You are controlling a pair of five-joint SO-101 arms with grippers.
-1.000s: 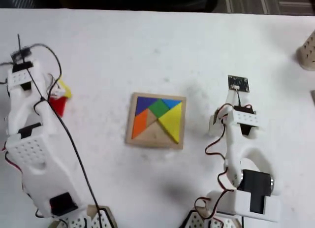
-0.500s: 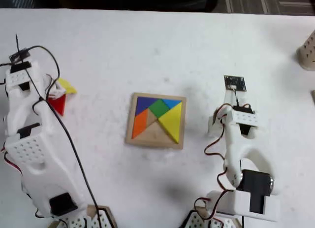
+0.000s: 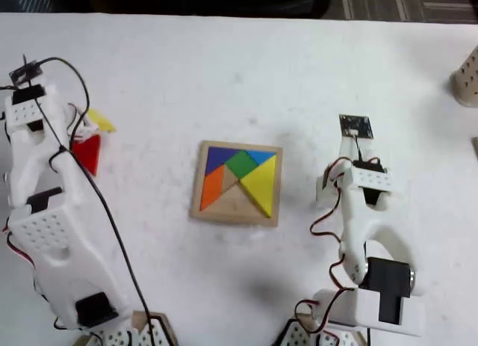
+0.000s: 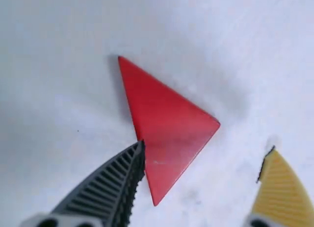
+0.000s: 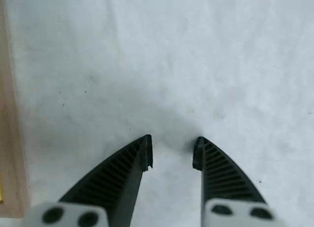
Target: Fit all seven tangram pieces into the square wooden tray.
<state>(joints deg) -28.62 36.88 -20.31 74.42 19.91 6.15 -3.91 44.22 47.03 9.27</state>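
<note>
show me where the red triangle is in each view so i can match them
high view: red triangle on the table at the picture's left, beside the left arm, well apart from the tray.
left wrist view: red triangle between the open fingers of the left gripper.
right wrist view: table beside the tray's wooden edge, away from the triangle.
shared landmark: the gripper's yellow finger by the triangle.
</note>
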